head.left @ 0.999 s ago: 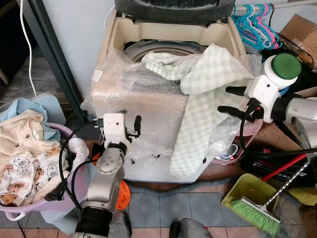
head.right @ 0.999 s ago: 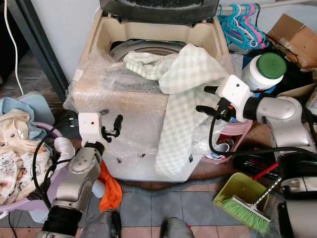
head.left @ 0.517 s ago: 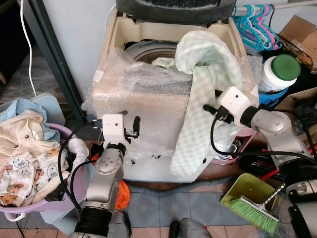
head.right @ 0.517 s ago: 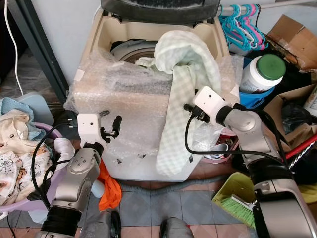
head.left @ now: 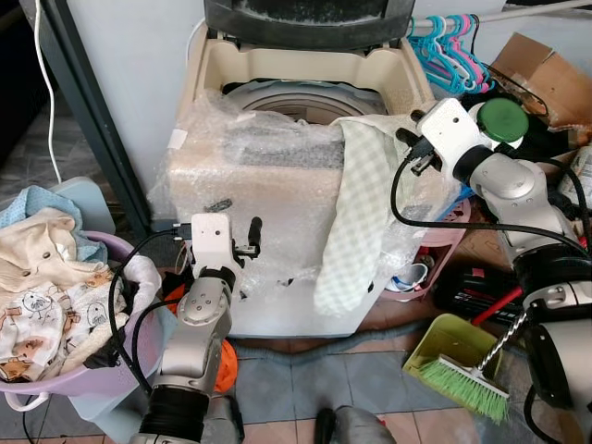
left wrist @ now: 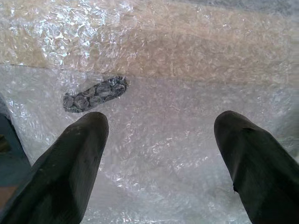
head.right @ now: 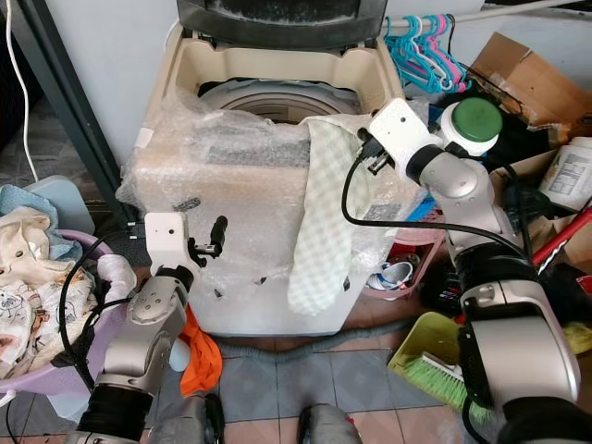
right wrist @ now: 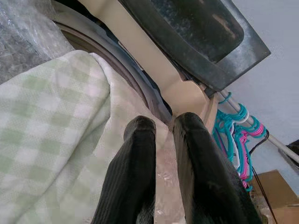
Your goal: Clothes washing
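A top-loading washing machine [head.left: 277, 199] wrapped in bubble wrap stands with its lid up and the drum [head.left: 305, 97] showing. A pale green checked cloth [head.left: 356, 213] hangs over its front right corner, down the front face. My right gripper [head.left: 413, 153] hovers at the washer's right rim just above the cloth's top edge; in the right wrist view its fingers [right wrist: 135, 154] are slightly apart over the cloth, with bubble wrap seen between them. My left gripper [left wrist: 161, 126] is open, held low before the washer's front wall. A purple basket [head.left: 55, 384] of clothes [head.left: 42, 277] stands at the left.
Teal and pink hangers [head.left: 453, 46], a white jar with a green lid [head.left: 502, 118] and a cardboard box [head.left: 536, 69] crowd the right. A green dustpan with brush [head.left: 458, 370] and an orange rag [head.left: 227, 361] lie on the tiled floor. A dark post [head.left: 92, 120] stands at the left.
My right gripper has risen and moved back to the washer's right rim. The cloth's raised hump has dropped and it now drapes lower over the front corner. The left arm is unmoved.
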